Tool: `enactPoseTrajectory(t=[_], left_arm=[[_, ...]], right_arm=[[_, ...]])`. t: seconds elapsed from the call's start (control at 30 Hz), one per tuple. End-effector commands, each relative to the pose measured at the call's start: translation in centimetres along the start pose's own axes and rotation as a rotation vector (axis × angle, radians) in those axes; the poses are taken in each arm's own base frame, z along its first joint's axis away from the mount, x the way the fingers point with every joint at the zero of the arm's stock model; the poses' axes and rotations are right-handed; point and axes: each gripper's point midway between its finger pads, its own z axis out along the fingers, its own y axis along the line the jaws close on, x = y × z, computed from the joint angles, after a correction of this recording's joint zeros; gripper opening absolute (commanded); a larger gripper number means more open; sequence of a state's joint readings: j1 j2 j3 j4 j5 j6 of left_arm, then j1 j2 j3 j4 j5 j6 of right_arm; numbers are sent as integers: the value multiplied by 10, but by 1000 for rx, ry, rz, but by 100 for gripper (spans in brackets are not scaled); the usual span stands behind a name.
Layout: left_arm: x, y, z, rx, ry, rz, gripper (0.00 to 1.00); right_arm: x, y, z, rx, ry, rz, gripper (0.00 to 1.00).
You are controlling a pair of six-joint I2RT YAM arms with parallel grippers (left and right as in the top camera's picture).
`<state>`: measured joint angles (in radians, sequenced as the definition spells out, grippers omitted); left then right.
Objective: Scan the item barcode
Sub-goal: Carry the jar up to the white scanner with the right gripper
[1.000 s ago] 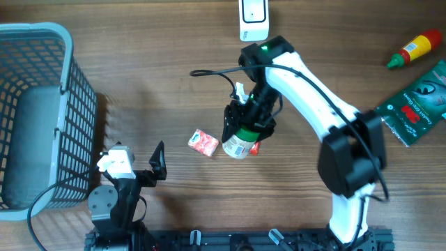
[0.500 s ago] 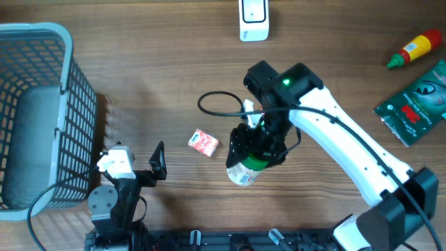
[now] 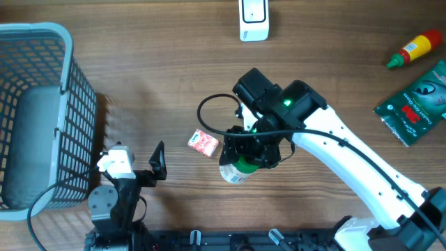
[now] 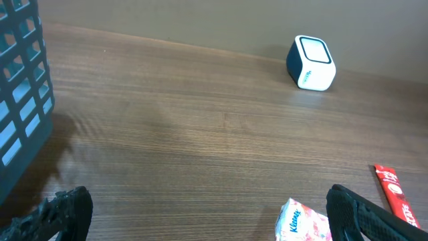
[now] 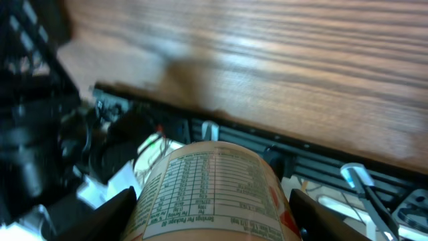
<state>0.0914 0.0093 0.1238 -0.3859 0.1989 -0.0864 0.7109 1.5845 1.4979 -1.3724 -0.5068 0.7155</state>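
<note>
Presently: right gripper (image 3: pixel 247 150) clamped on the bottle (image 3: pixel 235 171) at mid-table.
Its jaws stand partly apart, pressed against both sides of the bottle, whose printed label shows in the right wrist view. The scanner (image 3: pixel 253 19) sits at the far table edge, well apart. The left gripper (image 3: pixel 159 162) is fully spread and empty near the basket (image 3: pixel 42 104). A tissue pack (image 3: pixel 203 142) lies just beside the bottle.

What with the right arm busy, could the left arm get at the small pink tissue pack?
Probably yes: the left fingers, open and empty, face the pink tissue pack with only wooden table between; the right arm's green-and-white bottle hangs close beside it.
</note>
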Motion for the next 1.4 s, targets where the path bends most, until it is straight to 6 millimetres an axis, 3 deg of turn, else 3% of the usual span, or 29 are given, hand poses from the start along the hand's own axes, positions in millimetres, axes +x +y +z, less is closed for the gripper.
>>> enactPoseTrajectory(t=[0.0,0.37,0.5,0.7,0.87,1.23,1.37], left_arm=[[3,1,1,-2,3,20,100],[3,1,1,-2,3,20,100],[3,1,1,-2,3,20,100],[3,1,1,-2,3,20,100],[3,1,1,-2,3,20,100],[3,1,1,-2,3,20,100],[3,1,1,-2,3,20,100]], right_arm=[[-4,-5,-12,21,-86,44,46],[-16,-19,-26,91,-214,27,46],[-37,-31,-35,144,-325,72,46],[-94,-69,-79,335,-736,279,47],[-135,-65,-109,330,-1009,307,46],[-213,-59,-102,368,-1242,172,47],[-246,-67,-96,418,-1259,114,52]])
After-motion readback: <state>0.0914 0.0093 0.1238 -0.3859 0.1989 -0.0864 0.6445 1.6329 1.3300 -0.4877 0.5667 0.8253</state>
